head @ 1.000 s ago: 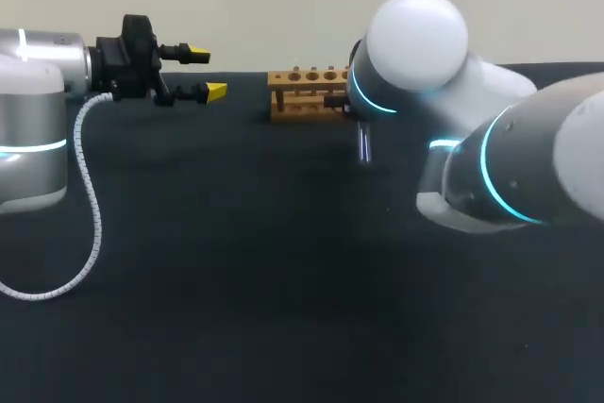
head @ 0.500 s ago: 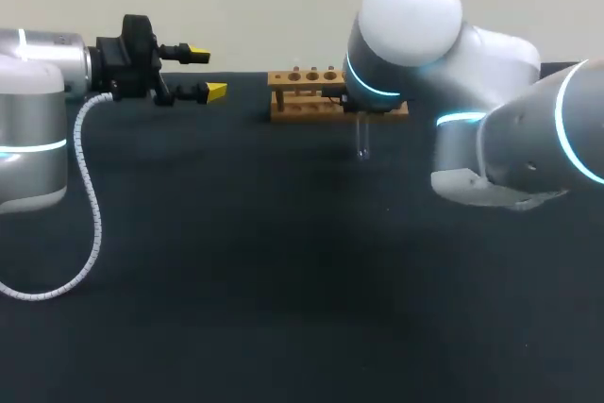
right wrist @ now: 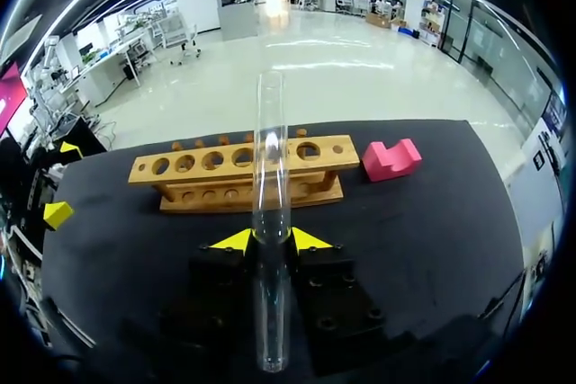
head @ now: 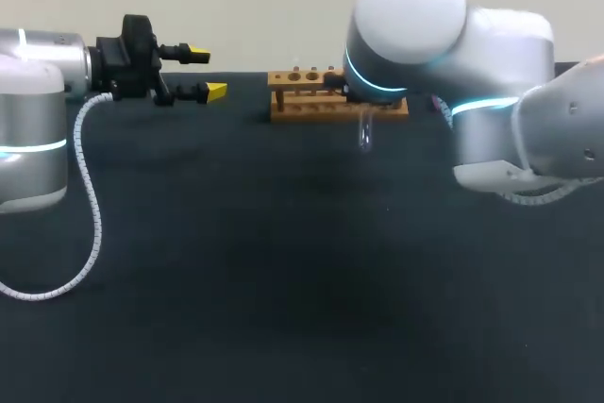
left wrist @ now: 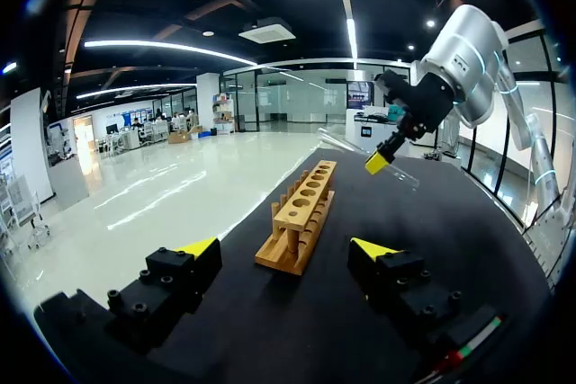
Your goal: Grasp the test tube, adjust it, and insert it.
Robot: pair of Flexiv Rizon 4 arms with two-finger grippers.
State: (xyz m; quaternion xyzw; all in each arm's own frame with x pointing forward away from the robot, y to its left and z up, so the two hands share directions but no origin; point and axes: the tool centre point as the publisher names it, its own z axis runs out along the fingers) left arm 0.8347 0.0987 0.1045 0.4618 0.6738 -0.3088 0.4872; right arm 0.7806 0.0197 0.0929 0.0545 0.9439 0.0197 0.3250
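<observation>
While the right arm (head: 415, 35) blocks most of its own gripper from the head view, my right wrist view shows the right gripper (right wrist: 270, 240) plainly: its two yellow tips are clamped on the test tube (right wrist: 270, 159) from either side, about halfway along the glass. The tube is tilted, with its open end higher and pointing far, toward the wooden rack (right wrist: 243, 168), and its rounded end lower and nearer to me. From the left wrist view I see it held in the air, above the rack's top and clear of the black desk (head: 236, 261). In the head view the visible lower part of the tube hangs just on the near side of the rack, close to its middle. The rack stands at the far middle of the desk, long side facing me, with a row of round holes along its top bar. A pink block (right wrist: 390, 159) lies on the desk just beside the rack's right end. My left arm (head: 38, 120) sits at the far left, a white coiled cable (head: 90, 205) looping down from it. The left gripper (head: 206, 74) points right toward the rack, well apart from it, with its fingers spread wide and holding nothing. In its own wrist view the rack lies ahead of the spread fingers.
</observation>
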